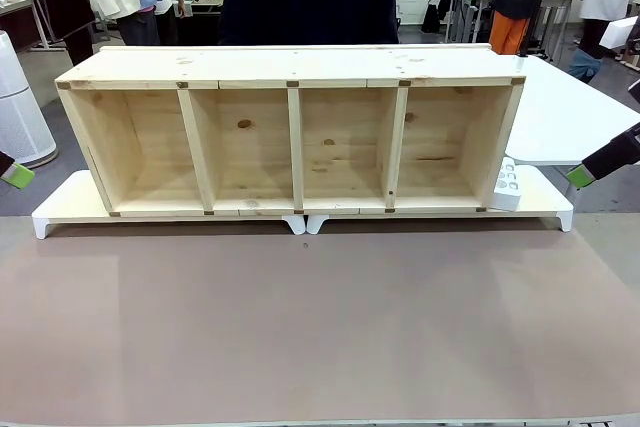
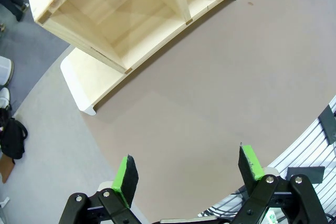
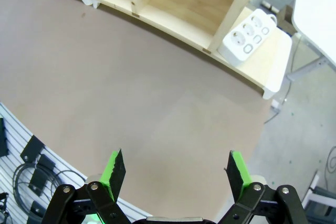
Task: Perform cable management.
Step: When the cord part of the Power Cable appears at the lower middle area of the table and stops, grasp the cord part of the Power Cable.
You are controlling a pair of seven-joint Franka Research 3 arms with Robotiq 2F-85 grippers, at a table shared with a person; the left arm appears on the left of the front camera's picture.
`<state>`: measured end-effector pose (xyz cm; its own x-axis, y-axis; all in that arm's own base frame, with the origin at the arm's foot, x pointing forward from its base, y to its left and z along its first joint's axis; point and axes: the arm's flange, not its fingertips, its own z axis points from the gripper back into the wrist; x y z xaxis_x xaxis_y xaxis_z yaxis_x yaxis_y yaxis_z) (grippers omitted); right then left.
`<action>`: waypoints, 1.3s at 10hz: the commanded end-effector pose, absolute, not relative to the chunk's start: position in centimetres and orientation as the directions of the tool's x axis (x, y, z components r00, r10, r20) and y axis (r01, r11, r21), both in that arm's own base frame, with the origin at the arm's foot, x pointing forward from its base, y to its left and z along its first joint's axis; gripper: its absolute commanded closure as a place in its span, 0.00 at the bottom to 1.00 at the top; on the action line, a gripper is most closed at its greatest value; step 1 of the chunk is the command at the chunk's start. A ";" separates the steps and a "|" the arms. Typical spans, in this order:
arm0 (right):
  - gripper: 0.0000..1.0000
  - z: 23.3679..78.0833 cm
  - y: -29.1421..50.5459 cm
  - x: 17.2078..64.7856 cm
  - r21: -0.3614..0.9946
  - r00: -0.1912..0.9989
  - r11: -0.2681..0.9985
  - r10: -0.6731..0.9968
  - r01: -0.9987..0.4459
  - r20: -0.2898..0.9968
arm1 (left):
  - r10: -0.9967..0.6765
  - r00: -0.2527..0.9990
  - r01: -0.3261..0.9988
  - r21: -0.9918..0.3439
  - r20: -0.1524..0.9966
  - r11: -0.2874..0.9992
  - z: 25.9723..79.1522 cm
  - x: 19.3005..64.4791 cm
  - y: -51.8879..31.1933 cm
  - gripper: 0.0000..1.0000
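Left wrist view shows the left tool [image 2: 189, 167] spread over the brown worktop [image 2: 210, 87]; the right tool [image 3: 176, 169] likewise spread, near the power strip [image 3: 247, 38].

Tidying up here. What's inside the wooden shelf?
All four compartments of the wooden shelf look bare. A white power strip sits outside its right end. Whatever lies behind its back panel is covered.

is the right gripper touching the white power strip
Apart. Right wrist view: bare brown tabletop lies between the open right gripper and the power strip.
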<state>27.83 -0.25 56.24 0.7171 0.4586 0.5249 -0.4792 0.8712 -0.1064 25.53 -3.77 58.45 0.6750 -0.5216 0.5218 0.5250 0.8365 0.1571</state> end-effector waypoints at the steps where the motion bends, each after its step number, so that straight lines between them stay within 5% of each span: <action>1: 0.00 56.1 -0.2 28.1 -0.106 0.718 0.874 0.454 -0.475 0.527 | -0.526 0.665 0.528 0.164 0.530 0.833 58.5 25.8 -3.8 0.00; 13: 0.00 56.1 -0.2 28.1 -0.106 0.718 0.874 0.454 -0.475 0.527 | -0.526 0.665 0.528 0.164 0.530 0.833 58.5 25.8 -3.8 0.00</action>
